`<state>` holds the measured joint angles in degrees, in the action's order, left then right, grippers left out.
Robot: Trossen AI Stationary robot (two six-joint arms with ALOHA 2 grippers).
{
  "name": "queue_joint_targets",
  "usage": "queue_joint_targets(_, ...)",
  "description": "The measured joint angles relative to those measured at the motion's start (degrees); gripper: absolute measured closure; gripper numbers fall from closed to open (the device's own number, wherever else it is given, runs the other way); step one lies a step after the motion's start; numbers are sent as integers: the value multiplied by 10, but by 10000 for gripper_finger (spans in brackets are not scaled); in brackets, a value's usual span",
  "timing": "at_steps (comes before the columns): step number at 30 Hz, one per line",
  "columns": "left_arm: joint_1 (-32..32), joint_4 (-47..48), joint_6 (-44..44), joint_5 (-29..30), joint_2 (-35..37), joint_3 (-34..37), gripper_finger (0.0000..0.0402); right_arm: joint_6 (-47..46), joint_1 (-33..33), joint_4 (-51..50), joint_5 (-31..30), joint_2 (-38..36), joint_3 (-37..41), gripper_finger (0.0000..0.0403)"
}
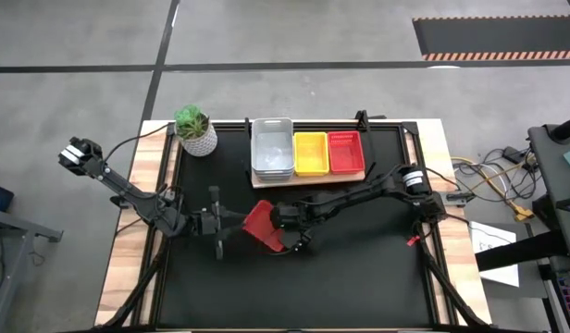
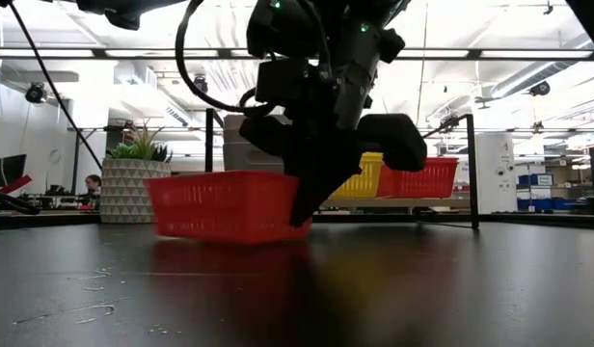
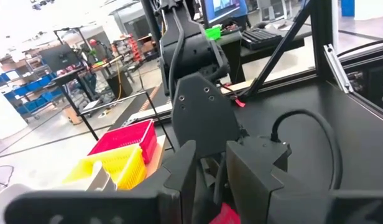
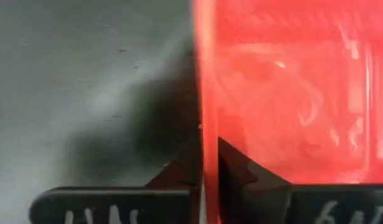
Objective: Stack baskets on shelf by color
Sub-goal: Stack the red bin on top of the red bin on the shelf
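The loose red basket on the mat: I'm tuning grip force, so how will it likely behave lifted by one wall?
The red basket looks like thin mesh plastic, so probably light, with a wall that may flex. The right gripper pinches only one wall, so the basket may well tilt when raised. Its empty, shallow shape suggests little weight.

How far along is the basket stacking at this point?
Nearly done: grey baskets, yellow and red sit side by side on the shelf. In hand: the right gripper is shut on the last loose red basket on the mat. Left: placing it on the red stack.
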<state>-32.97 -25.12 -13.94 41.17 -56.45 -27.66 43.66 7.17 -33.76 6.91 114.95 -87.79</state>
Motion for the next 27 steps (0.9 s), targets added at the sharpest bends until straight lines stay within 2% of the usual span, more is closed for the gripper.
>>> queue_joint_targets(8,0,-2,0,2,0,0,330,-61,13,-66,0,-83,0,394)
queue_joint_targets(16,0,-2,5,3,-1,0,330,-131,27,-123,-15,-242,0,394)
queue_joint_targets(18,0,-3,11,3,-1,0,330,-155,27,-124,-69,-281,0,394)
queue_joint_targets(21,0,-4,12,4,-1,0,330,-182,12,-147,-203,-332,0,394)
queue_joint_targets(23,0,-5,12,4,-1,0,330,-200,-18,-177,-264,-357,0,394)
queue_joint_targets(27,0,-15,13,4,0,0,330,-253,-115,-238,-274,-387,5,394)
